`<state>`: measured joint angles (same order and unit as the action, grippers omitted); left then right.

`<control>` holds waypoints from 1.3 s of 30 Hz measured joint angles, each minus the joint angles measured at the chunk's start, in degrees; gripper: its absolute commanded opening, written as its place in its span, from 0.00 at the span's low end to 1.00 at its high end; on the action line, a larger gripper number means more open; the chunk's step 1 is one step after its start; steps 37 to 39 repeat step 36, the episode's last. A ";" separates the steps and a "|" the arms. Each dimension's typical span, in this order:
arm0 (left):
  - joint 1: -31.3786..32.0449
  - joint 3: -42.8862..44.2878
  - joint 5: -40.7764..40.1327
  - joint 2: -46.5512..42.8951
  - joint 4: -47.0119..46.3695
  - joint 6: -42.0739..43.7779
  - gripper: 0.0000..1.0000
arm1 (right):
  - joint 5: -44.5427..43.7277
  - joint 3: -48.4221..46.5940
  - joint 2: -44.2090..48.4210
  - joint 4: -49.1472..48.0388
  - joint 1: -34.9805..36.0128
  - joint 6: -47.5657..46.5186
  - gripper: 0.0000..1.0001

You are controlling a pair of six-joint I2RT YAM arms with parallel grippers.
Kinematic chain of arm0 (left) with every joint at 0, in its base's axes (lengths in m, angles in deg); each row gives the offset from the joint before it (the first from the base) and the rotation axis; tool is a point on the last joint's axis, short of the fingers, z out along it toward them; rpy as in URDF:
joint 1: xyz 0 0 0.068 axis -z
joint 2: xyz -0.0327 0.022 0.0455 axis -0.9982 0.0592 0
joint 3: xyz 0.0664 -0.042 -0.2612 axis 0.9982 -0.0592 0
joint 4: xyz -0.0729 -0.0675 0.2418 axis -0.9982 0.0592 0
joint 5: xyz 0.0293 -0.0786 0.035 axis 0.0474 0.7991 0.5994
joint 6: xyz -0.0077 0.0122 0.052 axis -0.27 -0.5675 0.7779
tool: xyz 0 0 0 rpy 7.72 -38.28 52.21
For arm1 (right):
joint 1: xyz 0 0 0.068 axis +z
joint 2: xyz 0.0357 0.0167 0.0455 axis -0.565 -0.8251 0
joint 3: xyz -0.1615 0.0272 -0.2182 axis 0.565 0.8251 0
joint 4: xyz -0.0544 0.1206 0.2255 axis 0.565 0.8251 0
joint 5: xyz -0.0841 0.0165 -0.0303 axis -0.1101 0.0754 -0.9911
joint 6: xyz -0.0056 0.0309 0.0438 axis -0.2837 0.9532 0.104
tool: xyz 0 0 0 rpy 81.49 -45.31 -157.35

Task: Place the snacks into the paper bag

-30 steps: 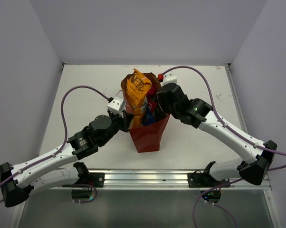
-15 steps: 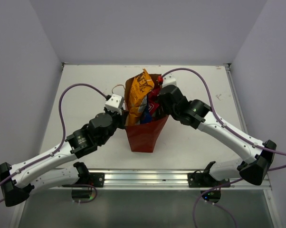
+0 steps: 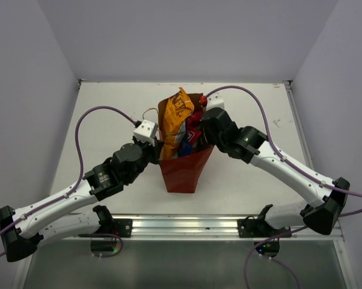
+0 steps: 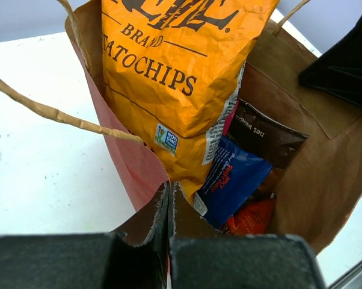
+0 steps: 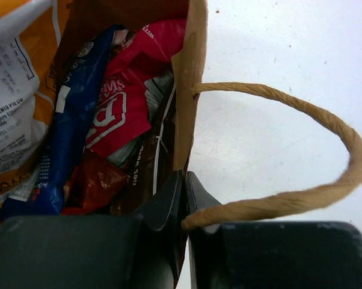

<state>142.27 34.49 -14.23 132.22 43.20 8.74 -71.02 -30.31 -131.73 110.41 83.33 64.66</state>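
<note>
Left tool (image 4: 169,200) and right tool (image 5: 184,191) each clamp the paper bag (image 3: 180,174) rim, snacks (image 4: 175,72) between

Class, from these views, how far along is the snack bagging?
Done: orange packet, blue packet, brown packet, red packet and pink packet sit inside the paper bag. In hand: left end effector and right end effector pinch its rim. Left: orange packet sticks out; probably release.
</note>
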 measured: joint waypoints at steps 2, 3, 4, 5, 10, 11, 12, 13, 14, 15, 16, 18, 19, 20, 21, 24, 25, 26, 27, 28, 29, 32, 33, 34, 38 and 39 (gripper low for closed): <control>0.02 0.00 0.74 0.00 -0.09 0.15 0.18 | -0.28 0.02 0.00 0.04 -0.11 0.52 0.36; 0.04 0.00 1.05 0.00 -0.28 0.13 0.25 | -0.68 0.00 0.00 0.02 -0.17 0.37 0.44; 0.04 0.00 1.51 0.00 -0.83 0.26 0.40 | -1.05 0.00 0.04 0.00 -0.22 0.42 0.54; 0.09 0.00 1.92 -0.02 -1.49 0.63 0.49 | -1.31 0.02 0.11 -0.02 -0.26 0.55 0.63; 0.42 0.11 2.95 -0.13 -4.33 1.62 0.79 | -2.32 0.28 1.68 -0.33 -0.26 0.09 0.72; 0.42 0.26 2.95 -0.17 -4.81 1.99 0.81 | -2.75 0.31 2.29 -0.35 -0.26 -0.04 0.73; 0.42 0.52 2.93 -0.26 -5.29 2.34 0.82 | -3.06 0.31 2.89 -0.48 -0.24 -0.13 0.74; 0.42 1.05 2.86 -0.31 -5.42 2.75 0.83 | -3.34 0.31 3.52 -0.63 -0.24 -0.26 0.74; 0.42 1.68 2.69 -0.39 -5.66 3.13 0.83 | -3.74 0.31 4.20 -0.74 -0.24 -0.48 0.74; 0.42 2.38 2.43 -0.55 -5.79 3.34 0.84 | -4.28 0.28 4.92 -0.76 -0.24 -0.68 0.74; 0.42 3.10 2.03 -0.92 -5.92 3.85 0.84 | -4.44 0.22 5.49 -0.74 -0.24 -0.79 0.74; 0.42 4.15 0.90 -2.25 -6.25 4.70 0.84 | -5.14 -0.24 7.21 -0.50 -0.26 -1.05 0.75; 0.42 4.61 0.04 -3.41 -6.45 5.18 0.84 | -5.68 -0.57 7.93 -0.33 -0.26 -1.14 0.82; 0.42 5.05 -1.20 -4.94 -6.49 5.79 0.84 | -6.19 -1.03 8.92 -0.09 -0.24 -1.09 0.82; 0.42 5.38 -2.69 -6.78 -6.47 6.25 0.84 | -7.17 -1.55 10.10 0.26 -0.24 -1.22 0.82; 0.42 5.84 -8.63 -14.05 -6.80 7.78 0.84 | -11.67 -2.86 14.10 1.99 -0.26 -1.05 0.82; 0.42 5.84 -10.78 -16.85 -7.13 8.68 0.84 | -13.60 -2.93 15.89 2.32 -0.26 -0.98 0.84; 0.42 5.84 -13.29 -19.74 -7.72 9.38 0.84 | -15.58 -2.93 17.81 2.78 -0.26 -1.20 0.87; 0.42 5.84 -15.41 -22.03 -8.28 10.10 0.84 | -17.49 -2.71 20.00 2.82 -0.26 -1.42 0.88; 0.42 5.84 -18.12 -24.65 -9.14 10.73 0.84 | -19.28 -2.19 22.27 2.64 -0.26 -1.70 0.90; 0.42 5.84 -22.16 -27.56 -10.29 11.61 0.84 | -21.05 -1.62 24.48 2.71 -0.26 -2.03 0.91; 0.42 5.81 -28.76 -30.34 -9.88 12.04 0.84 | -26.05 -0.92 29.68 2.82 -0.26 -2.32 0.91; 0.42 5.79 -30.82 -30.51 -9.35 12.00 0.84 | -27.69 -0.92 30.84 2.82 -0.26 -2.27 0.89; 0.42 5.68 -32.44 -30.47 -8.55 11.76 0.84 | -29.00 -0.92 31.67 2.86 -0.28 -2.23 0.89; 0.42 5.31 -34.82 -30.10 -6.62 11.19 0.84 | -30.45 -0.94 32.20 3.15 -0.37 -2.01 0.92; 0.42 5.31 -34.82 -30.10 -6.62 11.19 0.84 | -30.45 -0.94 32.20 3.15 -0.37 -2.01 0.92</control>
